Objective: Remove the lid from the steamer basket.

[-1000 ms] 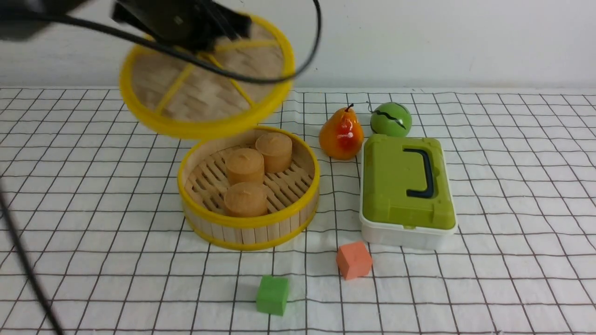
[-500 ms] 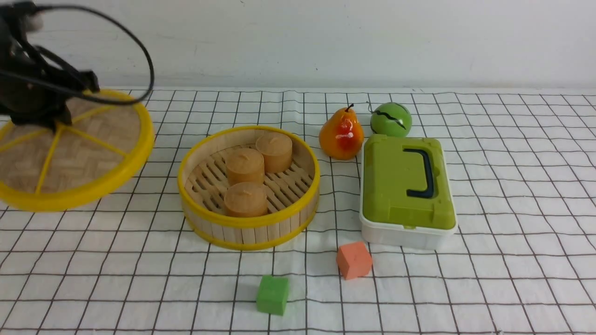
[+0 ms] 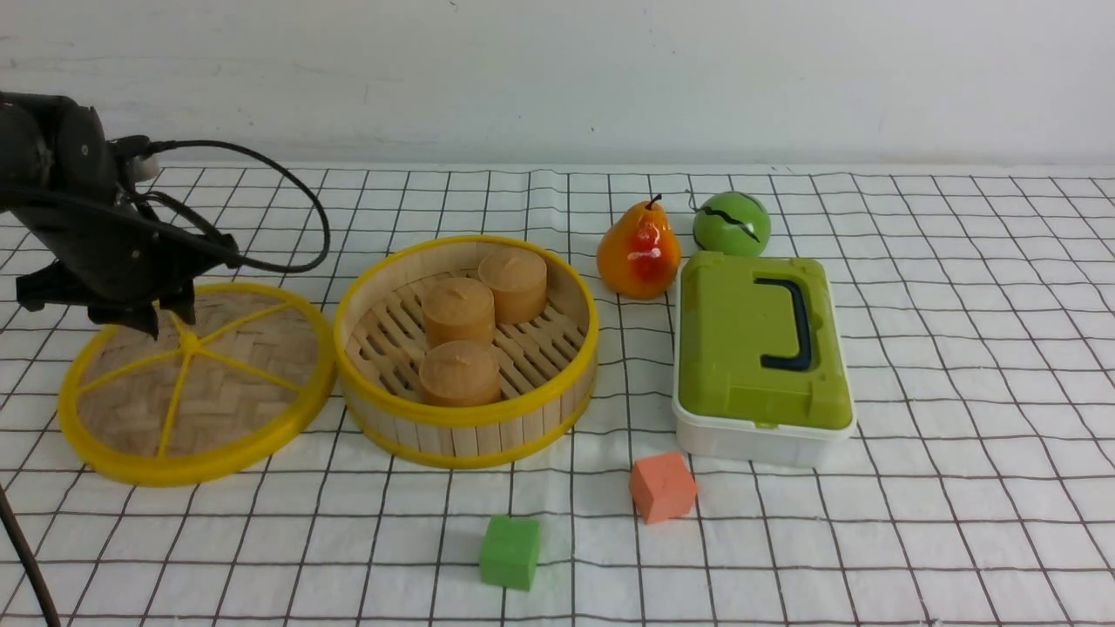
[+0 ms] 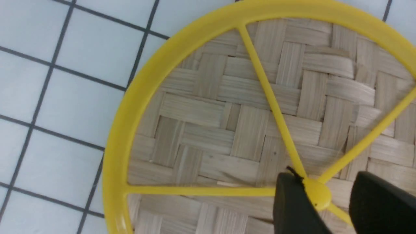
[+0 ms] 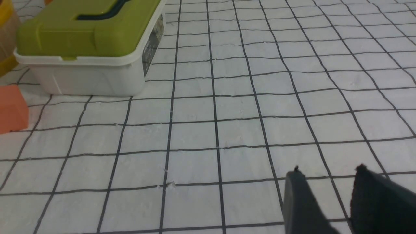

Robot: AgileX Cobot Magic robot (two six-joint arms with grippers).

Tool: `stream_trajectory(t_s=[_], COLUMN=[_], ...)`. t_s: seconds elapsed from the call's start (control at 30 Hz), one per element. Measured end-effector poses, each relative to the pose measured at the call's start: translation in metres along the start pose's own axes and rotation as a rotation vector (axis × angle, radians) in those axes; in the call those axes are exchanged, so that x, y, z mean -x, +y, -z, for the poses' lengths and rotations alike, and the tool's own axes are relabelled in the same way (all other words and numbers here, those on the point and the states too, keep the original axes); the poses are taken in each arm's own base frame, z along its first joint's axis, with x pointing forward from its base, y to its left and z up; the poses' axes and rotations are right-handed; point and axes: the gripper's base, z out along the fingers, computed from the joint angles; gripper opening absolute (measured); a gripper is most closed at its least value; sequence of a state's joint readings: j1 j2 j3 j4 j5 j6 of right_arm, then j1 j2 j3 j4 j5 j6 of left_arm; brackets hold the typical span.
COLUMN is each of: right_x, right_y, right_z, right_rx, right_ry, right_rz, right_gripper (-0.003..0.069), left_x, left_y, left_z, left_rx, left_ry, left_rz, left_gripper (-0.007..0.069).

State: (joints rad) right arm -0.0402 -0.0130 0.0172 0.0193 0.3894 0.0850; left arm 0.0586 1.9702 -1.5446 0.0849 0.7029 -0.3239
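The lid (image 3: 218, 401), a woven bamboo disc with a yellow rim and spokes, lies flat on the checked cloth just left of the steamer basket (image 3: 470, 431). The basket is uncovered and holds three brown cylinders (image 3: 459, 309). My left gripper (image 3: 170, 318) hovers over the lid's middle. In the left wrist view the lid (image 4: 227, 107) fills the frame and the gripper (image 4: 325, 177) stands open around the yellow hub, with a gap on one side. My right gripper (image 5: 328, 170) is open and empty over bare cloth; it does not show in the front view.
A pear (image 3: 638, 252) and a green ball (image 3: 732, 223) stand behind a white box with a green lid (image 3: 762, 348), right of the basket. An orange cube (image 3: 663, 487) and a green cube (image 3: 510, 550) lie in front.
My left arm carried the lid from above the basket out to the left and down onto the cloth beside the basket. The jaws now stand apart around the hub.
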Motion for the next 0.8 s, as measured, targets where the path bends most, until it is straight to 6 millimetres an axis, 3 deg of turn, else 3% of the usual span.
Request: stream_trajectory(t_s=[0.07,0.17,0.2,0.23,0.3,0.33,0.37,0.43,0.5,0.63,0.67,0.77,0.8], right_x=[0.000,0.000,0.000,0.000,0.000,0.000,0.000,0.000,0.000,0.000,0.000,0.000,0.000], right_y=[0.000,0.000,0.000,0.000,0.000,0.000,0.000,0.000,0.000,0.000,0.000,0.000,0.000], right_z=[0.000,0.000,0.000,0.000,0.000,0.000,0.000,0.000,0.000,0.000,0.000,0.000,0.000], right_rx=[0.000,0.000,0.000,0.000,0.000,0.000,0.000,0.000,0.000,0.000,0.000,0.000,0.000], right_ry=[0.000,0.000,0.000,0.000,0.000,0.000,0.000,0.000,0.000,0.000,0.000,0.000,0.000], right_rz=[0.000,0.000,0.000,0.000,0.000,0.000,0.000,0.000,0.000,0.000,0.000,0.000,0.000], right_gripper=[0.0240,0.0240,0.0240,0.0240,0.0240,0.0240,0.0240,0.0240,0.0240,0.0240,0.0240,0.0240,0.0240], left_x=[0.001,0.004,0.008,0.009,0.013,0.013,0.009,0.004,-0.017,-0.063,-0.067,-0.115,-0.118], left_y=[0.001,0.001,0.001,0.000,-0.001,-0.002,-0.002,-0.002,0.002,0.011,0.012,0.025,0.026], left_z=[0.013,0.036,0.067,0.071,0.142,0.147,0.198,0.224,0.277,0.312,0.309,0.310,0.314], left_rx=[0.003,-0.003,-0.029,-0.037,-0.121,-0.133,-0.202,-0.252,-0.338,-0.404,-0.404,-0.400,-0.396], left_ry=[0.001,-0.020,-0.072,-0.080,-0.226,-0.236,-0.362,-0.429,-0.576,-0.701,-0.694,-0.764,-0.789], left_rz=[0.001,-0.005,-0.001,0.001,-0.010,-0.013,-0.030,-0.032,-0.067,-0.105,-0.106,-0.160,-0.170], left_gripper=[0.0293,0.0265,0.0211,0.0204,0.0104,0.0097,0.0022,-0.0009,-0.0013,-0.0013,-0.0013,-0.0013,-0.0013])
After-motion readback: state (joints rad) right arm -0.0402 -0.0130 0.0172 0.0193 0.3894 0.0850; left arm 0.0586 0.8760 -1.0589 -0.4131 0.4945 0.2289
